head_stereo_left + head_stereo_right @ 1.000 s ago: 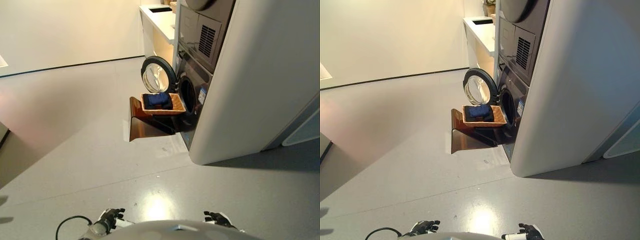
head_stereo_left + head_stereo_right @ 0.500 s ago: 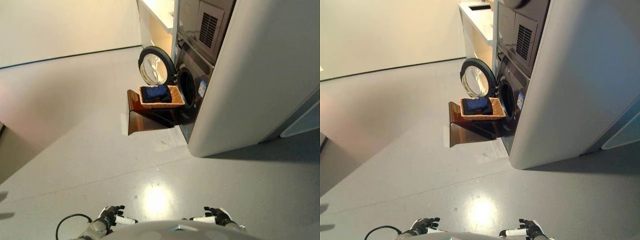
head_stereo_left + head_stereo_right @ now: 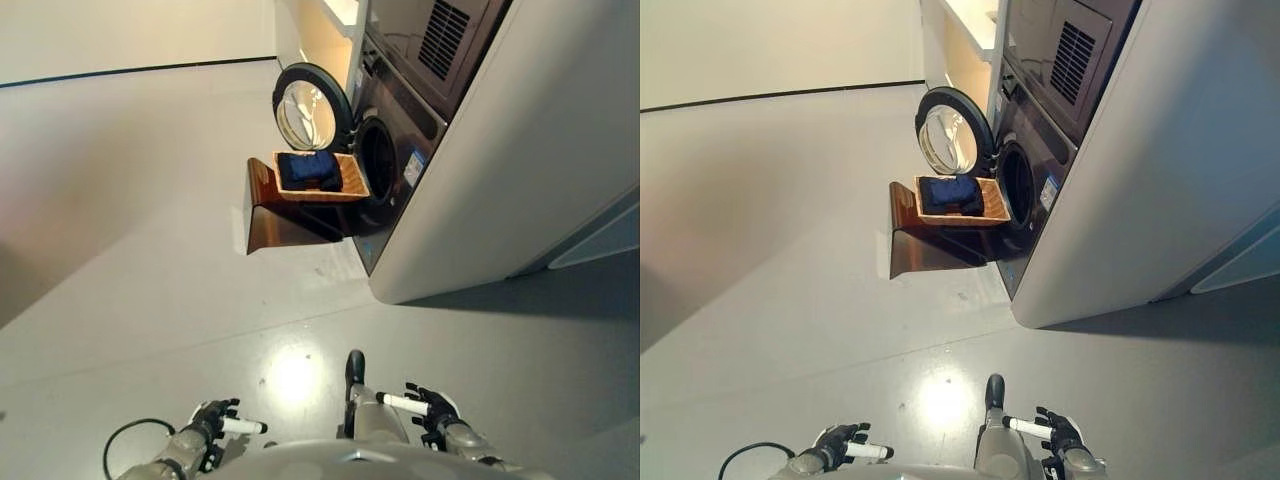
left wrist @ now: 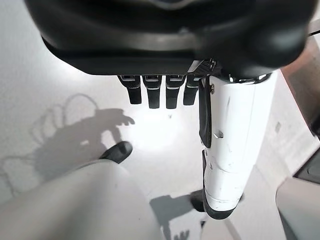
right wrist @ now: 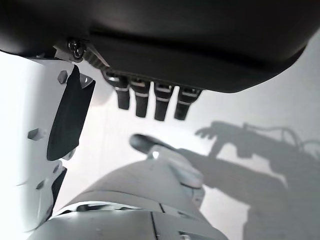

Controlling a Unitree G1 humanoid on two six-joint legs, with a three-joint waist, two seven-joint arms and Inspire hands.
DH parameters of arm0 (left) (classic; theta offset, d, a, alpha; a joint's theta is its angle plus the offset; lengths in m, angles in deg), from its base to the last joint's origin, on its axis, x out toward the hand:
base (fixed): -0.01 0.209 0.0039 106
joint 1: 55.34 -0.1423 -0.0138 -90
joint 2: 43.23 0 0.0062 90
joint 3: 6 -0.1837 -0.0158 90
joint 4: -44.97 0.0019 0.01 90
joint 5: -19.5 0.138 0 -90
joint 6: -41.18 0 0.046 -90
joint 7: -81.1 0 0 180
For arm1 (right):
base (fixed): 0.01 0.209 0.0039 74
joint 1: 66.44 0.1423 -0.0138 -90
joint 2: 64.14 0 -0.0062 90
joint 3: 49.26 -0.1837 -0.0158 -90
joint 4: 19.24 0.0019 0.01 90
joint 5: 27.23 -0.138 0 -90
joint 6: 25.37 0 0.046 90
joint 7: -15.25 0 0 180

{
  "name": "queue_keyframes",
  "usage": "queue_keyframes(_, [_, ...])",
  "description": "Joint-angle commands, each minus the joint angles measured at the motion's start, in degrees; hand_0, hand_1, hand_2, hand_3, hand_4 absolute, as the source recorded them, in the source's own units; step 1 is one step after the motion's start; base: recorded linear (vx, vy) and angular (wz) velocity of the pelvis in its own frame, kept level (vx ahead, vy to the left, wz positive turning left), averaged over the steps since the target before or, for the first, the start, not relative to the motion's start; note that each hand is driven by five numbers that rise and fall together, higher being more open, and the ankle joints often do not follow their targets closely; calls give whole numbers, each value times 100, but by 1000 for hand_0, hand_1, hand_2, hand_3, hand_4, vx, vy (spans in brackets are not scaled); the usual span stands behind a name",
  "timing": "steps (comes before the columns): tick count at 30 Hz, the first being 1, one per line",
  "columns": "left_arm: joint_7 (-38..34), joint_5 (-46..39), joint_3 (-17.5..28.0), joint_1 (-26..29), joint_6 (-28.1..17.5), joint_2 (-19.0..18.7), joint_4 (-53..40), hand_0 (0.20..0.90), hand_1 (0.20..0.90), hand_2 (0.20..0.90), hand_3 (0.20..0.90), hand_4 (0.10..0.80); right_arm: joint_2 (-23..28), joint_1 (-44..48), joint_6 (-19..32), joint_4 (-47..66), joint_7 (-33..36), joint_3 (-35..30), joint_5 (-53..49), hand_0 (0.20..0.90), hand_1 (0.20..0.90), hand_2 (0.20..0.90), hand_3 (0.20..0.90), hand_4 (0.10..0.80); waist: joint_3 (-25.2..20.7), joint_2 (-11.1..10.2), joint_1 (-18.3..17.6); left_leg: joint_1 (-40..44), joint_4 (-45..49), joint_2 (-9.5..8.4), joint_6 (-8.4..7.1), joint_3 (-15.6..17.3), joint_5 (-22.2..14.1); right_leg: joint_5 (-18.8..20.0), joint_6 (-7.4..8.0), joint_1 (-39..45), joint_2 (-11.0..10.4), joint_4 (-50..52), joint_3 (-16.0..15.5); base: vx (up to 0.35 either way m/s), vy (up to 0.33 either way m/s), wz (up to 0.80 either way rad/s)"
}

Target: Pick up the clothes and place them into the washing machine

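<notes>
Clothes (image 3: 309,170) sit in basket (image 3: 352,184), seemingly well beyond both empty hands.

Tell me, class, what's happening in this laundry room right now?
Nothing is being handled yet. The robot stands back from the washing machine, whose round door hangs open. The dark blue clothes lie folded in a wicker basket on a brown stand right in front of the opening. The left hand and the right hand are both low by the robot's body, fingers relaxed, holding nothing.
</notes>
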Motion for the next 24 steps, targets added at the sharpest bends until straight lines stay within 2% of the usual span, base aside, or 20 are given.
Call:
queue_keyframes(1, [-88,-247,183,379,-369,0,-143,900,900,900,900,800,267,-556,-153,-552,107,338,312,900,900,900,900,800,-122,166,-209,816,607,522,-464,-544,-37,902,-165,-101,567,-208,485,461,-287,58])
queue_keyframes(2, [-88,-293,188,366,-371,37,-156,900,900,900,900,800,274,-537,-152,-581,112,333,303,900,900,900,900,800,-155,213,-196,689,874,622,-523,-563,171,852,-223,-56,669,-169,474,422,-309,69])
queue_keyframes(3, [-97,-360,185,362,-358,63,-167,900,900,900,900,800,281,-517,-136,-592,132,353,283,900,900,900,900,800,-182,251,-193,459,1380,732,-616,-558,627,755,-355,21,800,-70,461,376,-314,58])
queue_keyframes(5, [-87,-467,156,425,-342,122,-209,900,900,900,900,800,298,-410,-117,-521,187,431,225,900,900,900,900,800,-140,173,-117,-232,2943,853,-648,-537,1464,488,-674,435,973,-59,406,390,-371,23])
queue_keyframes(6, [-78,-527,130,475,-349,128,-264,900,900,900,900,800,330,-321,-103,-448,213,466,141,900,900,900,900,800,-67,51,-48,-650,3642,746,-570,-591,1606,360,-800,682,977,-124,427,340,-354,-1])
queue_keyframes(8, [-138,-669,107,588,-416,130,-383,900,900,900,900,800,381,-124,-59,-294,269,582,30,900,900,900,900,800,127,-119,142,-1273,4589,581,-449,-560,1535,208,-923,1073,986,-240,516,299,-296,-28])
queue_keyframes(9, [-188,-768,131,637,-464,109,-431,900,900,900,900,800,390,-10,-31,-188,294,672,-23,900,900,900,900,800,177,-201,214,-1550,4699,732,-402,-321,1496,106,-963,1196,985,-211,509,320,-237,-39])
queue_keyframes(10, [-191,-819,146,647,-490,98,-496,900,900,900,900,800,393,42,-11,-133,309,722,-73,900,900,900,900,800,230,-258,350,-1892,4721,712,-393,-185,1418,17,-988,1347,994,-229,557,459,-207,-24])
queue_keyframes(11, [-251,-844,200,649,-511,82,-468,900,900,900,900,800,402,147,11,-97,352,791,-178,900,900,900,900,800,306,-305,549,-2482,4288,718,-369,24,1252,-167,-984,1625,1057,-218,614,326,-98,-6])
queue_keyframes(12, [-250,-844,201,650,-511,79,-467,900,900,900,900,800,399,149,12,-98,352,791,-179,900,900,900,900,800,290,-325,540,-2491,4259,696,-365,27,1277,-166,-982,1604,1036,-215,613,366,-67,-2])
queue_keyframes(14, [-287,-833,259,611,-514,69,-379,900,900,900,900,800,405,172,35,-90,350,831,-233,900,900,900,900,800,301,-319,663,-2726,3353,786,-421,199,1347,-364,-925,1891,1092,-282,659,353,24,-16])
queue_keyframes(15, [-312,-847,322,581,-512,75,-321,900,900,900,900,800,393,155,59,-124,376,845,-228,900,900,900,900,800,308,-241,743,-2799,2481,809,-491,191,1511,-476,-862,2062,1182,-339,682,626,135,-33])
queue_keyframes(16, [-308,-906,440,532,-501,75,-190,900,900,900,900,800,374,126,69,-227,417,854,-217,900,900,900,900,800,300,-131,883,-2710,1046,725,-588,34,1835,-640,-749,2410,1259,-471,775,492,125,-31])
queue_keyframes(17, [-307,-906,441,533,-502,76,-189,900,900,900,900,800,374,127,69,-228,417,854,-217,900,900,900,900,800,297,-131,882,-2703,1018,724,-589,33,1856,-637,-751,2404,1260,-471,773,476,122,-34])
queue_keyframes(20, [-276,-950,618,436,-464,97,27,900,900,900,900,800,347,64,84,-353,433,831,-179,900,900,900,900,800,197,-36,1015,-2803,46,523,-684,-304,2048,-926,-673,2811,1330,-538,990,414,109,-22])
queue_keyframes(21, [-266,-916,636,403,-440,97,110,900,900,900,900,800,326,52,74,-380,419,813,-186,900,900,900,900,800,155,-18,1019,-2806,23,523,-736,-269,2113,-1005,-635,2941,1314,-537,1068,409,169,-25])
queue_keyframes(24, [-236,-850,724,299,-401,33,218,900,900,900,900,800,242,-44,34,-396,348,781,-133,900,900,900,900,800,-86,-20,1022,-2586,-18,526,-711,-139,2258,-1163,-558,3097,1180,-465,1135,370,204,-63])
